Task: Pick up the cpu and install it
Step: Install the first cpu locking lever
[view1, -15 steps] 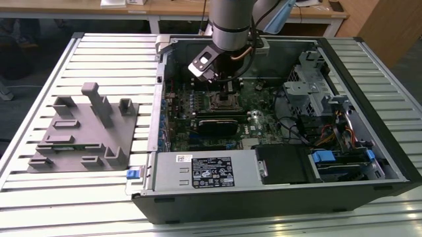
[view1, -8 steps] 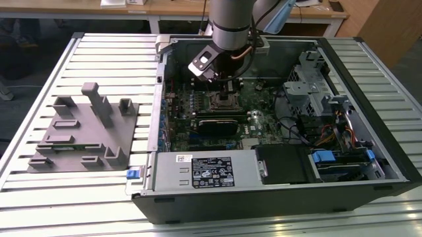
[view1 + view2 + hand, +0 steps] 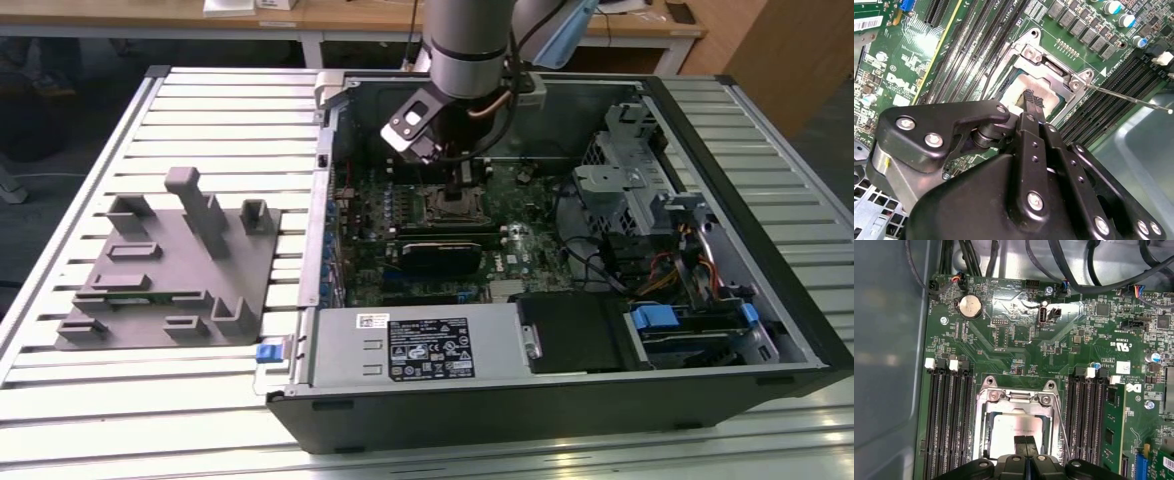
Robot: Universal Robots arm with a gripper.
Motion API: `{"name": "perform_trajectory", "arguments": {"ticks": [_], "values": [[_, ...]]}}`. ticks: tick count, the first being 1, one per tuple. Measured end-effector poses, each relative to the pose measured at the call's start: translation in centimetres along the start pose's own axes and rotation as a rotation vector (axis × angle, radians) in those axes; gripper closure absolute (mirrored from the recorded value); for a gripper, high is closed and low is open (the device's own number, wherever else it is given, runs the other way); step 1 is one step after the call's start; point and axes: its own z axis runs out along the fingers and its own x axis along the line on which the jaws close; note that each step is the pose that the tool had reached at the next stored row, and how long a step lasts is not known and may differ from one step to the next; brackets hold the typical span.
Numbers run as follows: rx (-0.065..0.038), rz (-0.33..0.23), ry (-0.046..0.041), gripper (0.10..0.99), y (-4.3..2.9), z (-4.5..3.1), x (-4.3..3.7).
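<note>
The cpu (image 3: 1004, 432), a flat square chip with a pale silver top, lies inside the metal-rimmed socket frame (image 3: 1016, 397) on the green motherboard (image 3: 1019, 340). My gripper (image 3: 1025, 441) hangs straight above it, its two thin black fingers pressed together with no gap, tips at or just over the chip's top. In the second wrist view the same closed gripper (image 3: 1033, 100) points down at the cpu (image 3: 1016, 90) inside the socket frame (image 3: 1049, 60). In the exterior view the gripper (image 3: 461, 195) reaches down into the open computer case (image 3: 561, 400) at the board's middle.
Memory slots (image 3: 949, 415) flank the socket on both sides. A thin metal lever rod (image 3: 1129, 97) sticks out beside the socket. A grey plastic fixture (image 3: 174, 270) with upright blocks stands on the slatted table at the exterior view's left. Drive cage and cables (image 3: 667, 220) fill the case's right.
</note>
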Motion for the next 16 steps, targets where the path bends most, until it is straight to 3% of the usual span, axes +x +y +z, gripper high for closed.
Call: {"name": "perform_trajectory", "arguments": {"ticks": [16], "values": [[0.000,0.000,-0.0002,0.980,0.03,-1.31,0.00]]}}
